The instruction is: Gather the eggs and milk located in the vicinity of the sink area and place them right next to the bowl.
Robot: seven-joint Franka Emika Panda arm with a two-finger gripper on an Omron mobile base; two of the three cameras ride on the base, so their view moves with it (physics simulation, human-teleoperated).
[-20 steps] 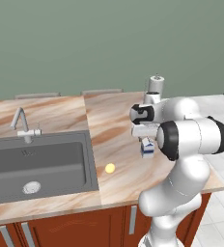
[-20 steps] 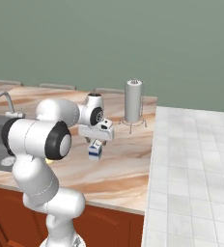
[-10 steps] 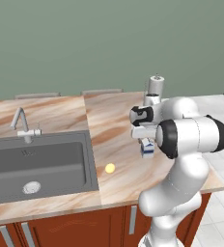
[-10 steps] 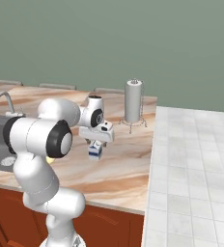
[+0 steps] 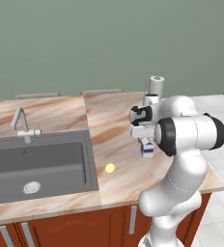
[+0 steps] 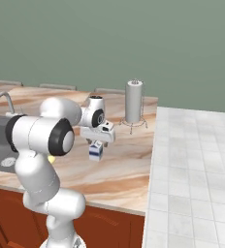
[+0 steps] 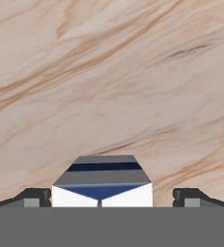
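the task looks barely begun: beside the sink [image 5: 39,166] on the marble counter [image 5: 119,116] the milk [image 6: 96,150] stands under the gripper [image 7: 112,198], its fingers spread wide either side of the carton, and a pale yellow egg [image 5: 110,168] lies near the basin.

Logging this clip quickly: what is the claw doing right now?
Claw: open, jaws on either side of the milk with a gap only on the right, nothing held.

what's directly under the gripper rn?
The milk stands upright on the marble counter, between the open gripper's fingertips, with a gap only on the right side. The carton hides its own footprint on the counter.
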